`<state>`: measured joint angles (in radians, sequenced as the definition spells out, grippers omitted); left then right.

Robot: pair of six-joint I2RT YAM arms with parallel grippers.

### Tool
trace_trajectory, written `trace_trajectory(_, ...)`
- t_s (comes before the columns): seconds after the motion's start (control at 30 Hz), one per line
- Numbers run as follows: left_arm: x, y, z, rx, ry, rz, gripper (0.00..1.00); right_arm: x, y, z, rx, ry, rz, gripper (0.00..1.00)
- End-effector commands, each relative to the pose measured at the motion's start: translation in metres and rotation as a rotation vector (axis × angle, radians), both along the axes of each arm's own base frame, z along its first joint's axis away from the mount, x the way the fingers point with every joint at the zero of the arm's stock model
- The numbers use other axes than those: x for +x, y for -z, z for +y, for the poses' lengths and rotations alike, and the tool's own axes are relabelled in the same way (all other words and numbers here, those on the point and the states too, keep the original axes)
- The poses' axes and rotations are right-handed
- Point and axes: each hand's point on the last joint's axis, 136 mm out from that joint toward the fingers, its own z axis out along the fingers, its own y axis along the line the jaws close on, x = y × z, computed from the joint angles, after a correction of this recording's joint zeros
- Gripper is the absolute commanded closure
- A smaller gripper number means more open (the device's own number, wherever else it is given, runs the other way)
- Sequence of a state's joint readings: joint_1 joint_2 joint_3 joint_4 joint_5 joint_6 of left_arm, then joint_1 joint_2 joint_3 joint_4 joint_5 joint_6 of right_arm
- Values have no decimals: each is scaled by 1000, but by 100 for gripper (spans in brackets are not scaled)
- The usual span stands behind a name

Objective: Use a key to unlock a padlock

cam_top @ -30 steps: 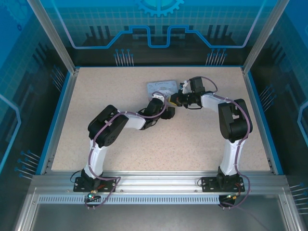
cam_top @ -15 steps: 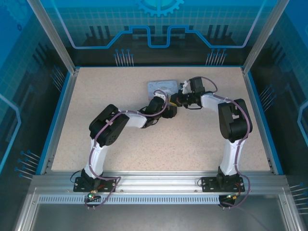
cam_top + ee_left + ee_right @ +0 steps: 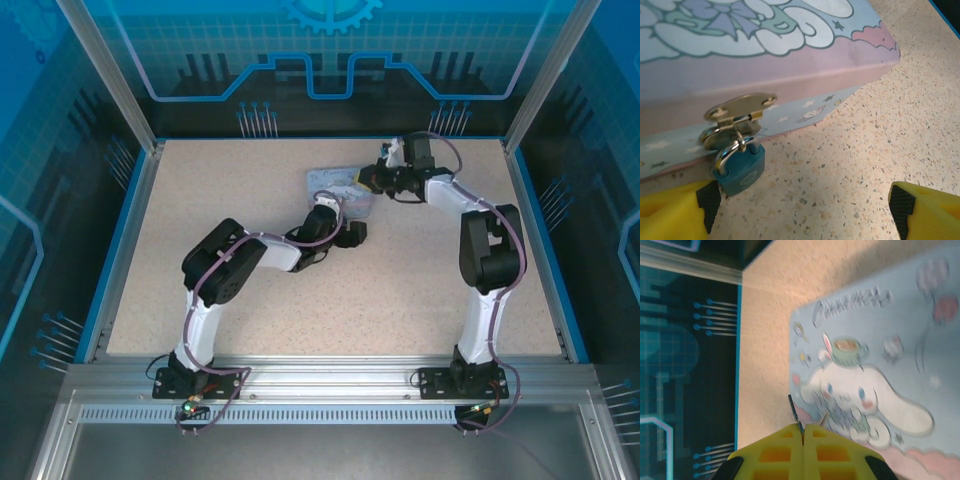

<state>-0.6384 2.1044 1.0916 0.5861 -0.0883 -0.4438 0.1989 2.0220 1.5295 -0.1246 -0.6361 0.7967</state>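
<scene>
A small teal padlock (image 3: pixel 740 169) hangs by its silver shackle from the brass hasp (image 3: pixel 737 111) on the front of a pastel cartoon tin (image 3: pixel 765 60). In the left wrist view my left gripper (image 3: pixel 805 202) is open wide just in front of the tin, with the padlock beside its left fingertip (image 3: pixel 707 200). Nothing lies between the fingers. My right gripper (image 3: pixel 803 432) hovers over the tin's lid (image 3: pixel 875 365), shut on a key whose thin dark blade (image 3: pixel 795 415) sticks out. From above, the left gripper (image 3: pixel 352 210) and right gripper (image 3: pixel 368 181) flank the tin (image 3: pixel 335 180).
The speckled table (image 3: pixel 250 180) has blue side walls and a back edge (image 3: pixel 330 138) close behind the tin. Open tabletop lies to the left and to the front right of the arms.
The right arm has swung toward the back of the table, carrying the key from beside the left gripper to over the tin's lid. The left arm has barely shifted.
</scene>
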Motion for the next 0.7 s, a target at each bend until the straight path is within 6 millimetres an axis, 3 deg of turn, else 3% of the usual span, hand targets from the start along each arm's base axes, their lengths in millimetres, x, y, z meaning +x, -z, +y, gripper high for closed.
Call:
trace_trajectory(0.0,-4,-14,0,-63,-4,4,10,17,21,-2,-5,29,72,100)
trace_trajectory(0.43,-12,-10,0,-117,-8,34,10,102,62,-3,11,115,100,100)
trace_trajectory(0.53,-13,-10,0,-123,-8,34,9,106,70,2,7,106,116,100)
trace_trajectory(0.67,-13,-11,0,-133,-10,34,9,98,78,14,-26,63,131,100)
